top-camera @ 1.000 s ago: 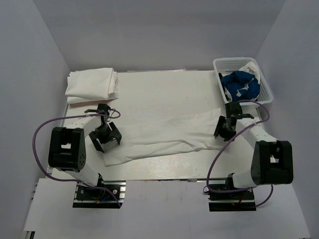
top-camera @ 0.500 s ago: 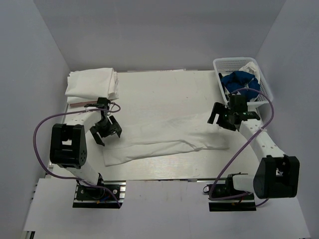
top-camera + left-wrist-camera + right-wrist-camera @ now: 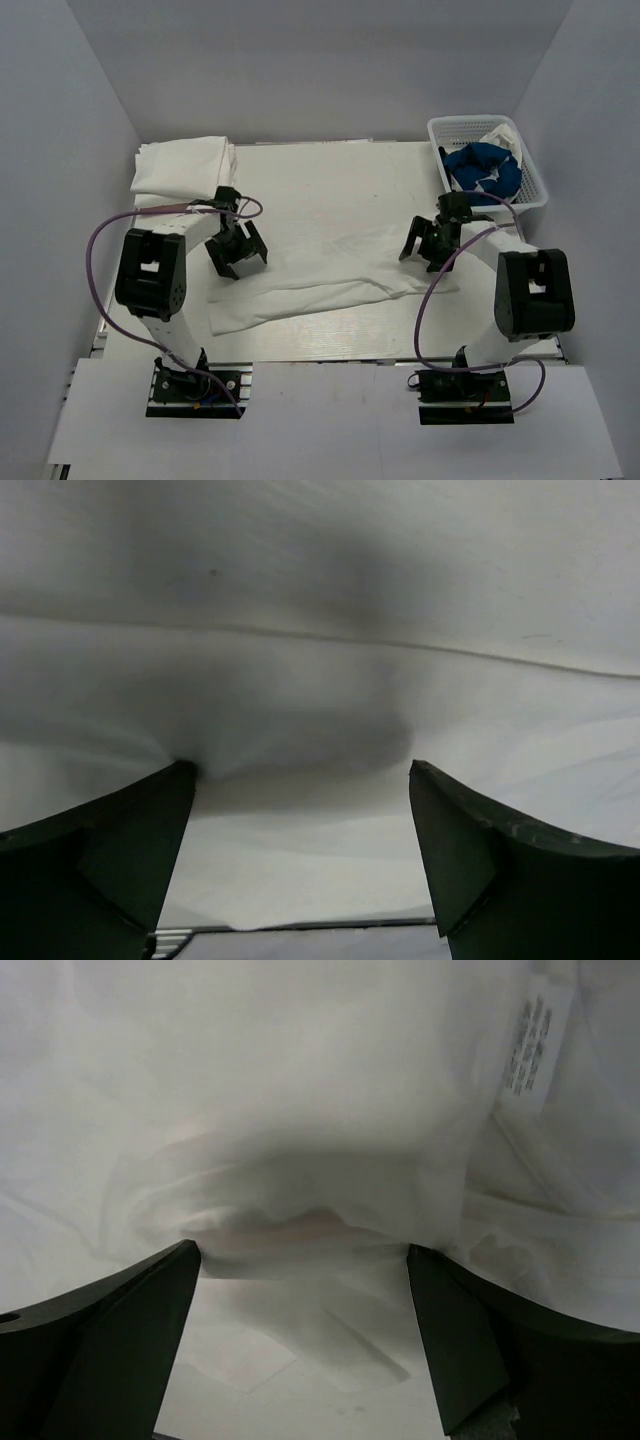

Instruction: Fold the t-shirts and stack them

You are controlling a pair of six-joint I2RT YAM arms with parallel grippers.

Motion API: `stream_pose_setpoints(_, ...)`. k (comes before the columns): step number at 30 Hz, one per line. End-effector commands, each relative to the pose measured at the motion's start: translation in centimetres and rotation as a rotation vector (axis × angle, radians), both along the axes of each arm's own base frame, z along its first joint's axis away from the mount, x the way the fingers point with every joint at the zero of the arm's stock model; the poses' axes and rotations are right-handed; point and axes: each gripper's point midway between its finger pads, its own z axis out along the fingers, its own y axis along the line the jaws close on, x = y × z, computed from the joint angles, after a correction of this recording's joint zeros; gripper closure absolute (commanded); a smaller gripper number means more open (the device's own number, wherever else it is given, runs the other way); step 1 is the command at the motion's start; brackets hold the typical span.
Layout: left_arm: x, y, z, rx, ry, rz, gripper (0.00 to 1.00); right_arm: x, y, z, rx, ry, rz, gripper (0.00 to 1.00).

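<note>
Jaws spread wide, apparently empty, over the white t-shirt (image 3: 320, 290) on the pale table (image 3: 330, 180) (grey walls (image 3: 300, 70) around).

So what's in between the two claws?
A white shirt lies spread out between the left gripper and the right gripper. The top camera shows it best.
</note>
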Motion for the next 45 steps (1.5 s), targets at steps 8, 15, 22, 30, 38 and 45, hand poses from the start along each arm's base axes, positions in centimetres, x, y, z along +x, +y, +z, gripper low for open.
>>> stream_pose_setpoints(8, -7.9, -0.6, -2.6, 0.143, 0.269, -0.045, 0.01, 8.6, 3.4, -3.8, -0.052, 0.046, 0.068, 0.1)
stream_pose_setpoints(15, -11.4, -4.9, -0.2, 0.024, 0.383, -0.14, 0.01, 22.1, 9.7, -4.9, -0.068, -0.058, 0.112, 0.1)
stream_pose_setpoints(22, -14.5, -6.2, 1.8, -0.005, 0.466, -0.261, 0.01, 24.5, 17.5, -4.3, 0.175, -0.221, 0.208, 0.1)
stream_pose_setpoints(30, -5.9, -6.3, 5.6, 0.191, 0.143, -0.412, 0.01, 28.5, 19.8, 4.5, 0.152, -0.477, 0.309, 0.1)
stream_pose_setpoints(38, 3.9, -14.0, 8.1, 0.143, -0.257, -0.606, 0.01, 25.5, 17.1, 16.3, 0.108, -0.622, 0.301, 0.1)
stream_pose_setpoints(45, 13.1, -18.3, 7.1, 0.26, -0.4, -0.704, 0.01, 19.0, 6.1, 23.5, -0.093, -0.647, -0.019, 0.1)
